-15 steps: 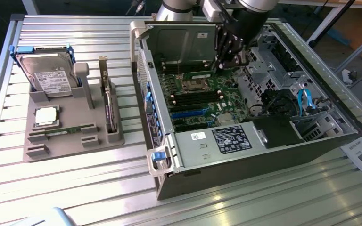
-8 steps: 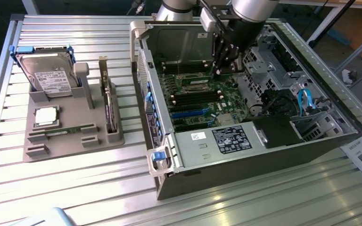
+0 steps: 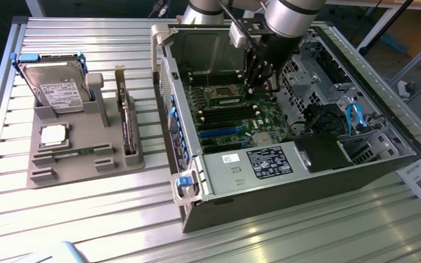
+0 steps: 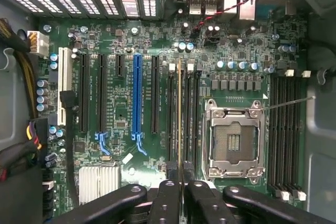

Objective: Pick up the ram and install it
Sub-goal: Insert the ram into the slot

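Gripper (image 4: pixel 180 186) pinches the ram (image 4: pixel 180 114) edge-on, lined up over the memory slots (image 4: pixel 191 119) beside the CPU socket (image 4: pixel 233 139). Pickup done. Whether it is seated yet is unclear; probably not.

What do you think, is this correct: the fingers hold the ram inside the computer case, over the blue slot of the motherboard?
Not quite. The wrist view shows the fingers holding the ram inside the computer case, in line with the black memory slots beside the empty CPU socket of the motherboard, not over the blue slot.
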Controlling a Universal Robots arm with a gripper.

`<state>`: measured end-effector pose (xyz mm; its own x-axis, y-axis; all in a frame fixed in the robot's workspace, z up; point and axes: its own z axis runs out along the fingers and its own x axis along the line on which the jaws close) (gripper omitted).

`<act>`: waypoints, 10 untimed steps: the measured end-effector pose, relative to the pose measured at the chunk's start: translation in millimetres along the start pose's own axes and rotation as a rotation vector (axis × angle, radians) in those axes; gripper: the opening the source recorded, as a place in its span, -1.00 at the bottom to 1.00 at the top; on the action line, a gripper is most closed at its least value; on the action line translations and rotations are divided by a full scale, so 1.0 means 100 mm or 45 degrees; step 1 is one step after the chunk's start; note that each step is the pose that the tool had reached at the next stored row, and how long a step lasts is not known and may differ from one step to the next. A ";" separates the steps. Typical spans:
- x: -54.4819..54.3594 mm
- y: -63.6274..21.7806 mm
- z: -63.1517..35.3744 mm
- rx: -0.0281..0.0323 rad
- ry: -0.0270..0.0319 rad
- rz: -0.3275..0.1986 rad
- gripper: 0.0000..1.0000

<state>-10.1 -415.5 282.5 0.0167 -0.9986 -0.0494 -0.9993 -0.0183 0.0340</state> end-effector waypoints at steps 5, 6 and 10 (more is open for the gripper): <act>0.00 -0.002 0.102 -0.0001 0.0000 0.000 -0.76; 0.01 -0.003 0.134 0.0000 0.0000 0.000 -0.76; 0.01 -0.004 0.219 0.0000 -0.0001 0.001 -0.76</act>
<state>-10.4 -415.5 260.5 0.0161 -0.9986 -0.0494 -0.9993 -0.0177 0.0341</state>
